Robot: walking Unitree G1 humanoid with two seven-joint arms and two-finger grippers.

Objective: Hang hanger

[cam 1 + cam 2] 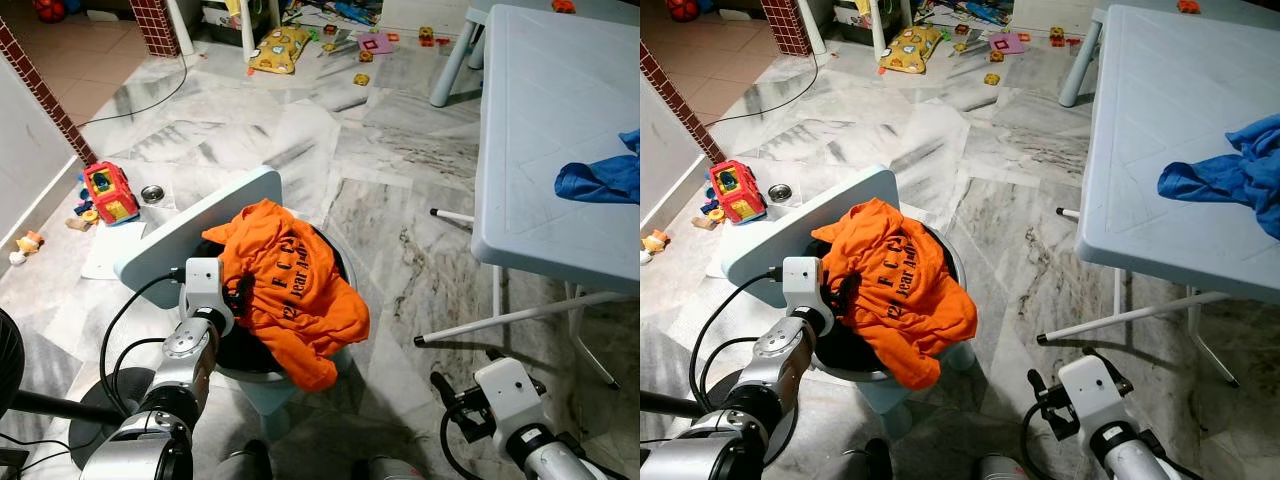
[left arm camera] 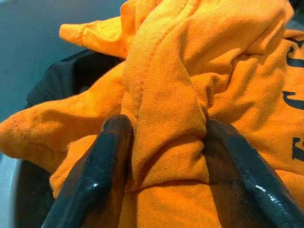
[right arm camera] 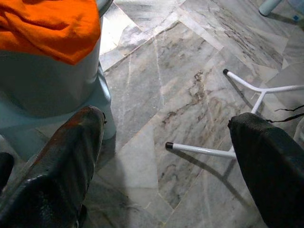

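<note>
L pincer [image 2: 164, 156] — clamped on orange shirt [image 1: 290, 290] fold, draped over bin [image 1: 262, 385] | R pincer [image 3: 166, 156] — wide, idle

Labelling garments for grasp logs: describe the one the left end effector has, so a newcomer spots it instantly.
Left of the pale folding table, a round basket stands on the marble floor. The orange T-shirt with dark lettering is heaped over its rim, a fold pinched in the left end effector. The table's cloth is blue.
</note>
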